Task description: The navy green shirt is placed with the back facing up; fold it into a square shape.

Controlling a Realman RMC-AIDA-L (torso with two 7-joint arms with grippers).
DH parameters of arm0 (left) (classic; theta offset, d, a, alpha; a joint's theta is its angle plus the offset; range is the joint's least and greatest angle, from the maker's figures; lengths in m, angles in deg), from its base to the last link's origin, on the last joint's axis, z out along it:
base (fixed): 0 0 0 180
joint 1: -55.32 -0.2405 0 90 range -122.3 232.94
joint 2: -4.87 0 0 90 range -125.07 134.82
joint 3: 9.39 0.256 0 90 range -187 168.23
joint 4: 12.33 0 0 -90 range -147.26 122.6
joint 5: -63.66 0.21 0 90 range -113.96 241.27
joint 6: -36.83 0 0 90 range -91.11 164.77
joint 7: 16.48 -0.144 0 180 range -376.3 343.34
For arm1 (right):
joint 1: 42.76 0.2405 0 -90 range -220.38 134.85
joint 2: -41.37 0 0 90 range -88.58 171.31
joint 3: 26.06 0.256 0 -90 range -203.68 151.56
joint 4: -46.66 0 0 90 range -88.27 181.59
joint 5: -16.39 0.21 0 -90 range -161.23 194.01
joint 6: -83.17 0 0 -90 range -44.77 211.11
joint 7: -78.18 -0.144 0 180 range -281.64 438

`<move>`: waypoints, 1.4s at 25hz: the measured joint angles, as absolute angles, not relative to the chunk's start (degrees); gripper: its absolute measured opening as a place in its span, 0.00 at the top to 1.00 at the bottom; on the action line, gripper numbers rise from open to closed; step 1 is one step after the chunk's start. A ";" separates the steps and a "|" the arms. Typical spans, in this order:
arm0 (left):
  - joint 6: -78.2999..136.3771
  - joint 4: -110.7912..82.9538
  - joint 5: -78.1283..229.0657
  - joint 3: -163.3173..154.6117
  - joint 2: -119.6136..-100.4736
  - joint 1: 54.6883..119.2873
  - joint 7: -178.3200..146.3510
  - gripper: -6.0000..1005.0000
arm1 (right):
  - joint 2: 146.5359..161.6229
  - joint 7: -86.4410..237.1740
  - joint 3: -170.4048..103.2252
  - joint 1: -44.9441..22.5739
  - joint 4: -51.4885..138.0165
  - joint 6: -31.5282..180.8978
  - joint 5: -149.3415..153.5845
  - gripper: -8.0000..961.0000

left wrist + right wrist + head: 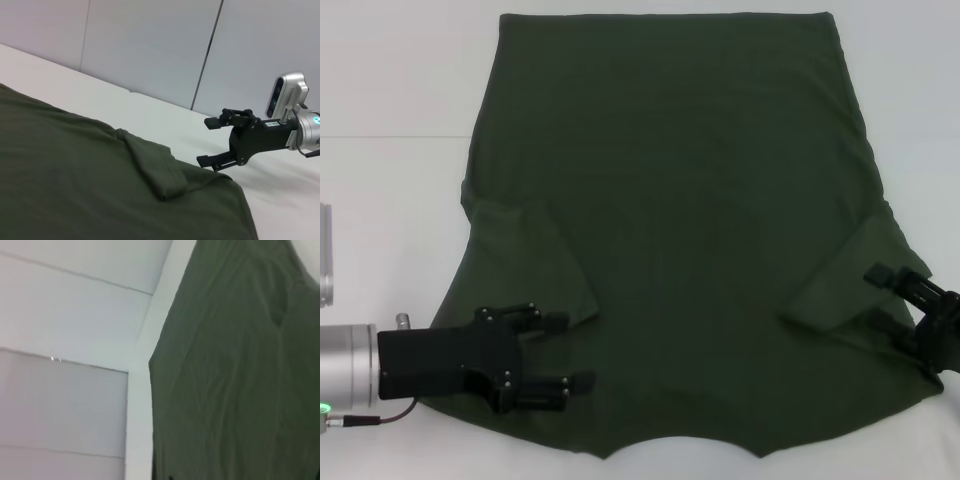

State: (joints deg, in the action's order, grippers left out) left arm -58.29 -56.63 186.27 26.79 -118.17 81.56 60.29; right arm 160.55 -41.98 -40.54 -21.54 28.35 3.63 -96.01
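The navy green shirt [690,230] is spread flat on the white table [390,180], plain side up, with the hem toward the far edge and the neckline nearest the robot; both short sleeves are folded inward onto the body. The left gripper [560,352] is seen over the near left corner of the shirt, just beside the folded left sleeve [535,260]. Its fingers [552,320] are spread apart, one above the other in the head view, and nothing is pinched between them; whether the lower finger touches the cloth cannot be told. The right gripper [892,300] is placed at the near right edge of the shirt, over the folded right sleeve [855,275]. In the left wrist view the right gripper [216,141] is shown with its fingers parted and empty, the lower one just above or on the cloth by the bunched sleeve fold [157,167]. In the right wrist view only the shirt [235,375], the table edge and the white wall panels behind are shown.
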 joint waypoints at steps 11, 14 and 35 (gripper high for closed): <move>-58.05 -56.62 186.27 26.73 -118.18 81.94 60.39 0.13 | 160.83 -47.96 -37.16 -21.52 30.03 5.04 -95.92 0.03; -58.05 -56.62 186.27 26.73 -118.18 82.05 60.45 0.13 | 160.75 -48.36 -36.83 -21.28 31.15 6.19 -95.92 0.03; -58.03 -56.69 186.27 26.74 -117.91 82.07 60.01 0.13 | 156.59 -57.79 -43.24 -17.36 30.32 11.63 -98.75 0.04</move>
